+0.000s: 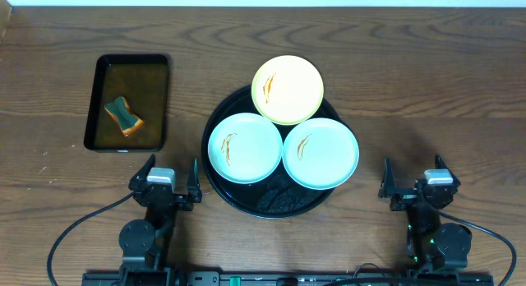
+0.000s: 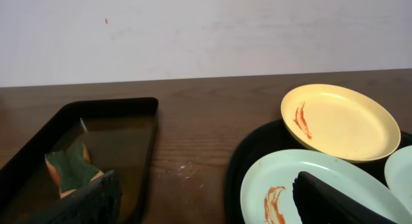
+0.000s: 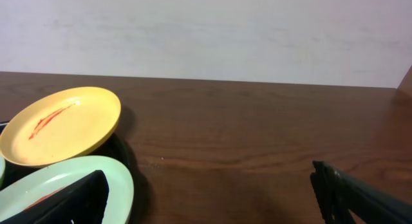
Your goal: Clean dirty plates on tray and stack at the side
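– Above the counter [image 1: 460, 80], how do things stand?
– All three dirty plates sit on the tray [image 1: 271, 205]. The yellow plate [image 1: 288, 89] hangs over its far rim, and the left mint plate [image 1: 245, 148] and right mint plate [image 1: 321, 153] lie side by side nearer the arms. Each shows an orange smear. The left pincer [image 1: 171, 173] and right pincer [image 1: 412, 177] flank the tray, both wide and empty.
– And the left wrist view?
– Its fingers are spread with nothing between them. A sponge [image 2: 69, 167] lies in the rectangular tray [image 2: 109, 105], and two smeared plates are off to the right.
– Right wrist?
– Wide again and empty, with bare counter ahead and plates to its left.
– Progress?
– None, I judge. No plate is wiped and nothing is stacked aside, so all three are left to do.
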